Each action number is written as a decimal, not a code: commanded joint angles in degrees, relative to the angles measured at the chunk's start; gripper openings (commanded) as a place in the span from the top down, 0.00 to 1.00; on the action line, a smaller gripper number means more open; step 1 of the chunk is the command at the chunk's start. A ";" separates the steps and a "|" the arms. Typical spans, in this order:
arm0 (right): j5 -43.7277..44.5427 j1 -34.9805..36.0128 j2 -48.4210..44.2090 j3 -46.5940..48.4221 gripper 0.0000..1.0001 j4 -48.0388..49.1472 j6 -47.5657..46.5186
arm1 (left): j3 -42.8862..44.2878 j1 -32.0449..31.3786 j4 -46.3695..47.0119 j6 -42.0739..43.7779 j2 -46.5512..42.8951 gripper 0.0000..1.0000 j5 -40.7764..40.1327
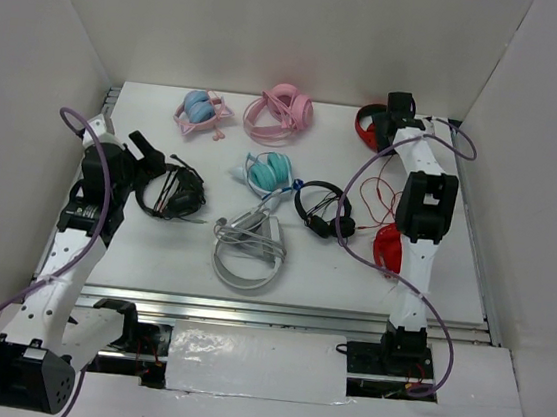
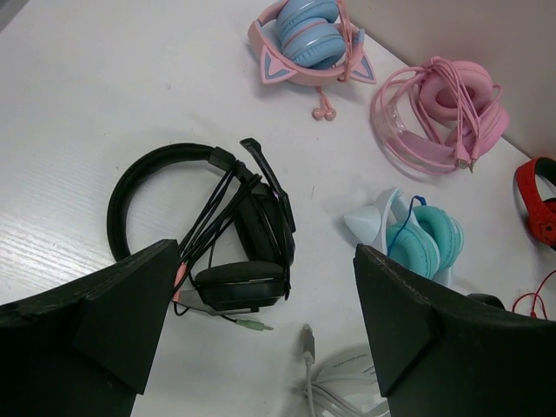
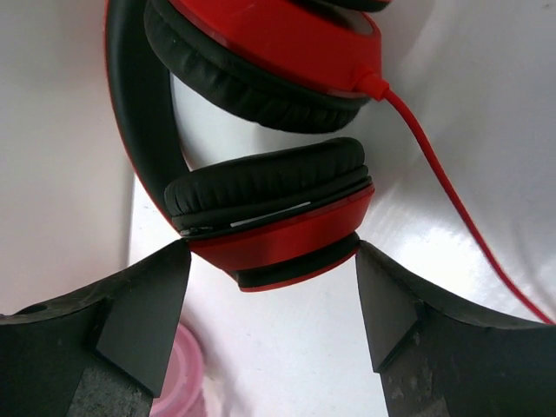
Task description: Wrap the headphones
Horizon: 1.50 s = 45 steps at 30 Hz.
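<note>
Right hand (image 3: 273, 261) spread wide; cannot tell if it has hold of a red cup. The headphones (image 3: 261, 208) lie on the white tabletop (image 1: 331, 275) right at its fingertips. The nearer red cup, black pad facing up, sits at the mouth of the gap between the two fingers (image 3: 148, 321); cannot tell if it touches them. The second cup is just beyond the first, farther from the hand. The red-and-black headband curves off past the left finger. The thin red cable (image 3: 443, 174) leaves the far cup and runs back past the outside of the right finger, loose on the tabletop.

Left hand (image 2: 266, 248) also spread, holding nothing. It hovers above a black mic headset (image 2: 234, 234) with its cord bunched over the band; the headset's lower ear pad shows in the gap between the fingers. Ahead of this hand are a teal pair (image 2: 421, 239), a pink pair (image 2: 443, 104) and a pink cat-ear pair (image 2: 308, 39). A grey-white headset (image 1: 249, 250) lies off to its right, well apart from the red one.
</note>
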 commanded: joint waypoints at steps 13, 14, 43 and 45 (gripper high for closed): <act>-7.16 0.29 -30.77 -36.74 1.00 16.69 -30.89 | 0.05 0.12 2.43 -1.66 -3.89 0.05 2.52; -8.23 -0.68 -31.74 -37.36 1.00 16.18 -30.46 | 0.22 0.03 2.43 -1.57 -3.63 0.05 3.22; -4.01 -3.50 -1.60 5.88 0.00 -18.11 -3.21 | 0.84 -0.06 3.57 -0.42 0.33 0.07 4.10; -4.54 -4.02 -1.34 5.08 0.00 -18.19 -3.56 | 1.36 -0.06 2.79 -0.60 0.33 0.09 3.40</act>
